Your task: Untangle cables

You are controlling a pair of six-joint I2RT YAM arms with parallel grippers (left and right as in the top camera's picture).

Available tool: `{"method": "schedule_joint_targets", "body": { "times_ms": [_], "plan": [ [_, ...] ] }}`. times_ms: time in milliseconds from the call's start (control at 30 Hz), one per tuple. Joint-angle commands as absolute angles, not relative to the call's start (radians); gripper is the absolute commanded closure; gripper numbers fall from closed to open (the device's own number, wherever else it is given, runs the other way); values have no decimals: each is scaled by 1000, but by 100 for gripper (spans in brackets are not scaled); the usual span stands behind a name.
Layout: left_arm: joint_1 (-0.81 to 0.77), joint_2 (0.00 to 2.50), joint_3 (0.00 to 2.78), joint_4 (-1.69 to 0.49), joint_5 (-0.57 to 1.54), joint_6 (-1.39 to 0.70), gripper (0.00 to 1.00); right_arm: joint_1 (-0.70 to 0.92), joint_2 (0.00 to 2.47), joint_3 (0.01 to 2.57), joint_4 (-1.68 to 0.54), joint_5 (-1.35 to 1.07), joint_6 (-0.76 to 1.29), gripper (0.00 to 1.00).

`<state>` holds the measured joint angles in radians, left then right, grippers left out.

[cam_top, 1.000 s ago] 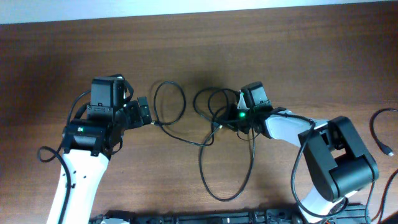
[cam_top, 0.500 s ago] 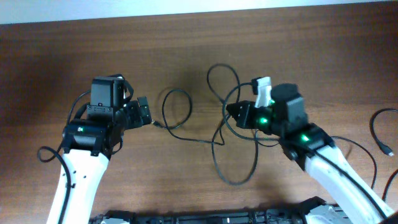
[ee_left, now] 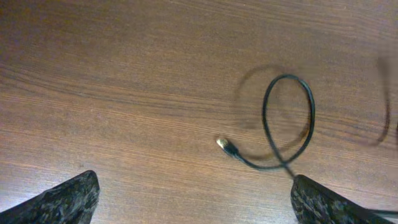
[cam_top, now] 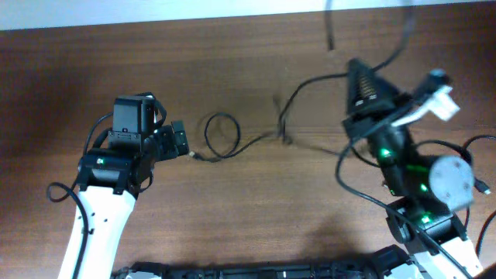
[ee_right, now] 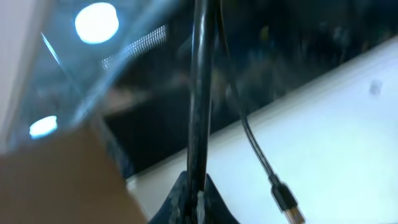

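Black cable [ee_left: 263, 118]: loop and plug end [ee_left: 227, 146] lie on the desk [cam_top: 70, 70], long run stretching rightward, then rising.
Left end effector [cam_top: 180, 142]: spread wide, empty, plug just ahead of it; nearer arm.
Right end effector [cam_top: 356, 70]: raised high, pinched onto the cable's far stretch.

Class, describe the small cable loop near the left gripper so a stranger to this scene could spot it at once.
On the brown table, look just in front of the open left gripper. A small flat loop of thin black cable lies there, its short tail ending in a metal-tipped plug. The other strands run off towards the right arm.
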<state>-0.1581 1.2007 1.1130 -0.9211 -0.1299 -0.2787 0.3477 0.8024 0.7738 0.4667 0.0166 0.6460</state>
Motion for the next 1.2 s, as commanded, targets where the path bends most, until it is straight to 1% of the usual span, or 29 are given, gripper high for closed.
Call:
{"method": "schedule_joint_targets", "body": {
  "times_ms": [0, 133, 267, 433, 500, 633, 733, 967, 1067, 1167],
  "plan": [
    [-154, 1196, 1127, -918, -123, -263, 1, 353, 792, 791, 589, 214, 636, 96],
    [-154, 1196, 1127, -918, -123, -263, 1, 353, 792, 791, 687, 329, 636, 96],
    [-154, 1196, 1127, -918, -123, -263, 1, 352, 792, 791, 716, 444, 635, 96],
    [-154, 1196, 1127, -918, -123, -263, 1, 352, 797, 791, 755, 599, 491, 96],
    [-154, 1196, 1127, -918, -123, -263, 1, 352, 818, 791, 892, 730, 342, 96],
    [-154, 1196, 1127, -918, -123, -263, 1, 352, 831, 792, 1047, 804, 284, 96],
    [-154, 1196, 1127, -918, -123, -263, 1, 352, 832, 795, 1122, 805, 290, 96],
    [-154, 1196, 1127, -918, -123, -263, 1, 352, 867, 807, 1127, 797, 409, 96],
    [-154, 1196, 1127, -918, -123, -263, 1, 352, 952, 829, 1127, 787, 480, 96],
    [-154, 1196, 1127, -918, -123, -263, 1, 352, 1043, 880, 1127, 722, 515, 96]
  ]
}}
